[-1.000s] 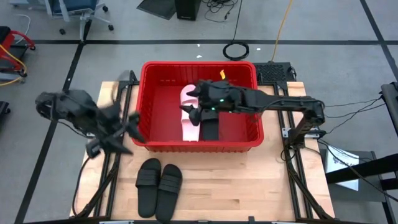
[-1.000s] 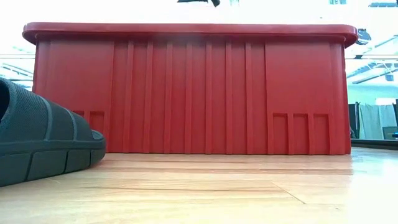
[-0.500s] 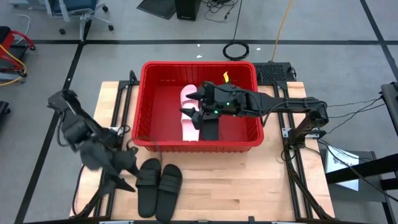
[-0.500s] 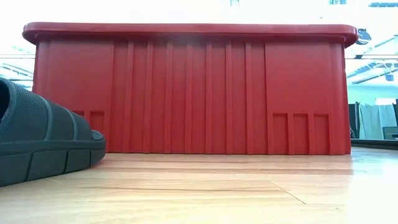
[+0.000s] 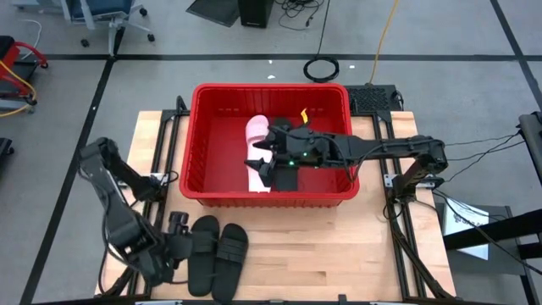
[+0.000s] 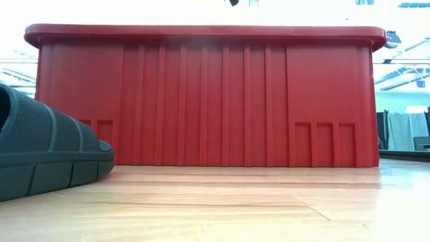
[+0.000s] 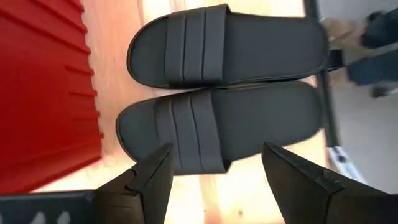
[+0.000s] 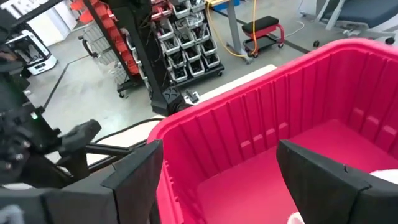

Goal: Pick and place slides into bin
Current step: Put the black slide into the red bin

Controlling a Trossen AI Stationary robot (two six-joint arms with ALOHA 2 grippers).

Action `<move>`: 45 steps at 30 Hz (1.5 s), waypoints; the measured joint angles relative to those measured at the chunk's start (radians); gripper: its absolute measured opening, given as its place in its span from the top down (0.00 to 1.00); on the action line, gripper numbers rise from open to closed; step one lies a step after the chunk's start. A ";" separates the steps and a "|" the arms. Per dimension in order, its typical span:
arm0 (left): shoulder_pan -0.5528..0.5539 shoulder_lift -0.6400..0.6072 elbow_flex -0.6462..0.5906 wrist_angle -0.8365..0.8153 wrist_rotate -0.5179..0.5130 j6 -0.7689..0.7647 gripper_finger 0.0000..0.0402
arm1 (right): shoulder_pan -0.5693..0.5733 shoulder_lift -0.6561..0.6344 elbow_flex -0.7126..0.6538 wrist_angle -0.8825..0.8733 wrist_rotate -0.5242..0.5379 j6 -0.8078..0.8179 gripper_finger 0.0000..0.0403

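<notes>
Two black slides (image 5: 201, 252) (image 5: 230, 254) lie side by side, soles down, on the wooden table in front of the red bin (image 5: 203, 182). My left gripper (image 5: 181, 243) is open just left of them. In the left wrist view its fingers (image 7: 214, 186) stand apart by the nearer slide (image 7: 217, 127), beside the farther one (image 7: 227, 43), touching nothing. My right gripper (image 5: 261, 158) is open and empty above the bin's inside (image 8: 249, 155). On the bin's floor lie a pale pink slide (image 5: 257, 131) and a black slide (image 5: 288, 178). The low view shows one black slide (image 6: 40, 154).
The bin takes up the table's far half; its front wall (image 6: 201, 101) stands close behind the slides. Bare table (image 5: 339, 246) lies right of the two slides. Metal frame rails (image 5: 398, 195) run along both table sides. Beyond are floor cables and shelving (image 8: 180, 43).
My left arm has swung from beside the bin's left wall toward the table's near edge and come down beside the two black slides. My right gripper has stayed over the bin, shifting slightly toward the near wall. The slides have not moved.
</notes>
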 joint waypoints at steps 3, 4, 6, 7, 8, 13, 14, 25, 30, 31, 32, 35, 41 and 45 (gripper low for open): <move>-0.018 0.051 0.000 0.007 -0.031 0.018 0.41 | 0.009 0.000 -0.002 -0.003 0.000 0.017 0.25; -0.022 0.066 0.000 0.012 -0.039 0.023 0.41 | 0.013 0.000 -0.002 -0.003 0.000 0.019 0.25; -0.032 0.097 -0.003 0.034 -0.051 0.035 0.41 | 0.019 0.000 -0.002 -0.002 0.001 0.021 0.25; -0.035 0.109 -0.008 0.047 -0.054 0.036 0.41 | 0.021 0.000 -0.002 -0.002 0.002 0.024 0.25; -0.036 0.120 -0.018 0.060 -0.054 0.035 0.41 | 0.023 0.000 -0.002 -0.002 0.003 0.031 0.25; -0.044 0.148 -0.112 0.153 -0.053 -0.013 0.41 | 0.033 0.000 -0.002 -0.003 0.002 0.049 0.25; -0.045 0.149 -0.134 0.169 -0.053 -0.019 0.41 | 0.035 0.000 -0.002 -0.002 0.002 0.049 0.25; -0.039 0.149 -0.326 0.323 -0.042 -0.046 0.41 | 0.040 0.000 -0.002 -0.002 0.002 0.049 0.25; -0.009 0.148 -0.393 0.311 -0.062 -0.118 0.41 | 0.040 0.000 -0.002 -0.003 0.002 0.050 0.25; 0.000 0.148 -0.406 0.313 -0.066 -0.123 0.41 | 0.040 0.000 -0.002 -0.003 0.002 0.049 0.25; 0.009 0.147 -0.420 0.320 -0.067 -0.124 0.41 | 0.040 0.000 -0.002 -0.003 0.002 0.050 0.25; 0.031 0.147 -0.444 0.321 -0.072 -0.124 0.41 | 0.040 0.000 -0.002 -0.003 0.003 0.050 0.25; 0.044 0.147 -0.446 0.310 -0.095 -0.086 0.45 | 0.040 0.000 -0.002 -0.003 0.004 0.049 0.25; 0.044 0.147 -0.442 0.287 -0.095 -0.070 0.58 | 0.040 0.000 -0.002 -0.003 0.005 0.049 0.25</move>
